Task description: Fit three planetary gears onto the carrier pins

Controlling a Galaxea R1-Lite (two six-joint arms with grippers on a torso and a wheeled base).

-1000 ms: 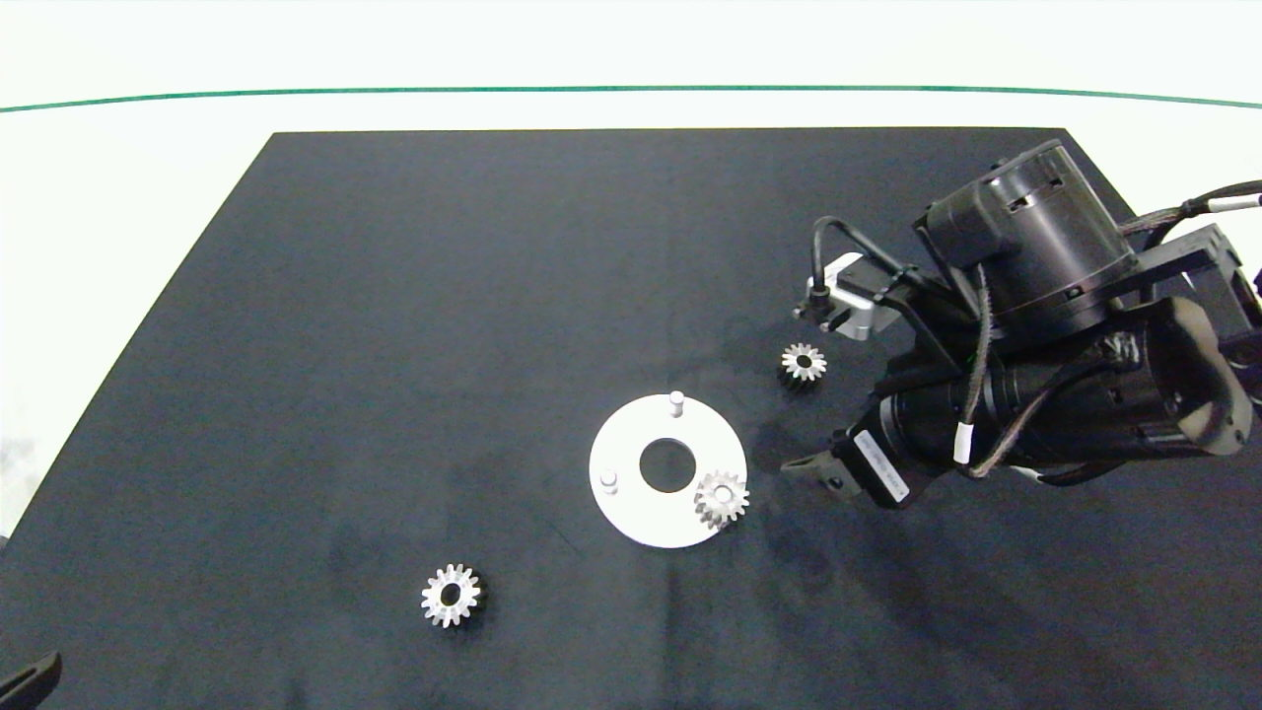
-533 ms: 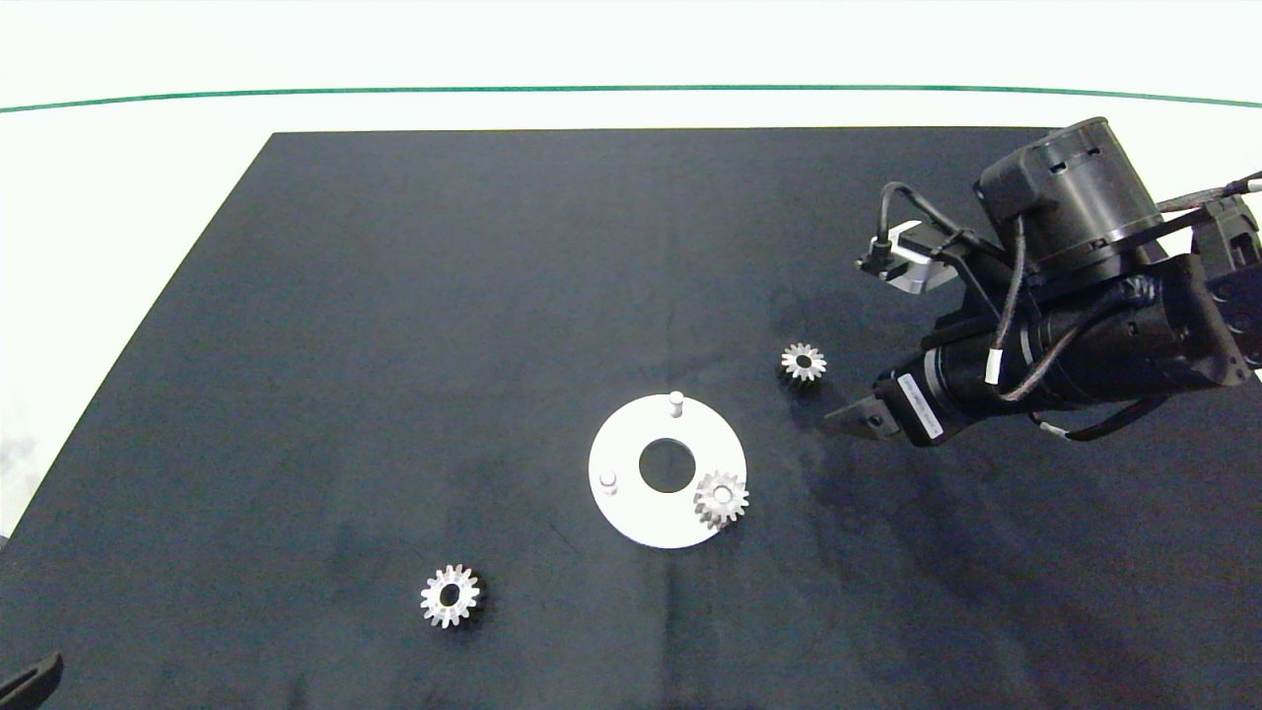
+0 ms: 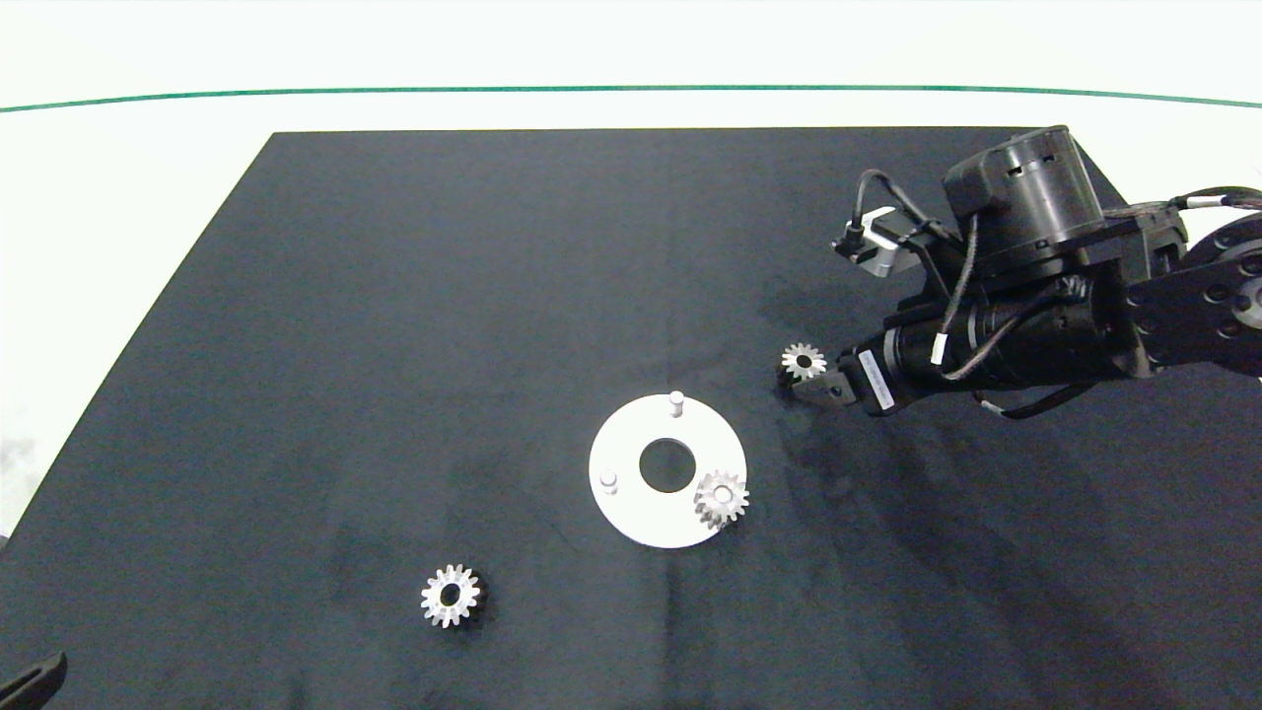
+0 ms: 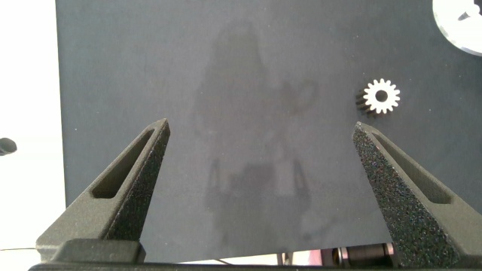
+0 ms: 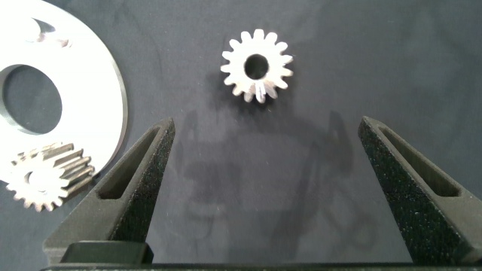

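Note:
The white carrier disc lies mid-table with two bare carrier pins. One planetary gear sits on the third pin, also visible in the right wrist view on the disc. A second gear lies flat on the mat to the disc's right. My right gripper is low beside it, open, and the gear lies just beyond its fingertips. A third gear lies near the front left, seen also in the left wrist view. My left gripper is open and empty.
The black mat covers the table, with white table surface around it and a green line at the back. The left arm is parked at the front left corner. The carrier disc's edge shows in the left wrist view.
My right arm drew back from the disc, then swung towards the loose gear on the right and came lower, so its fingers now sit right beside that gear. Gears and disc have not moved.

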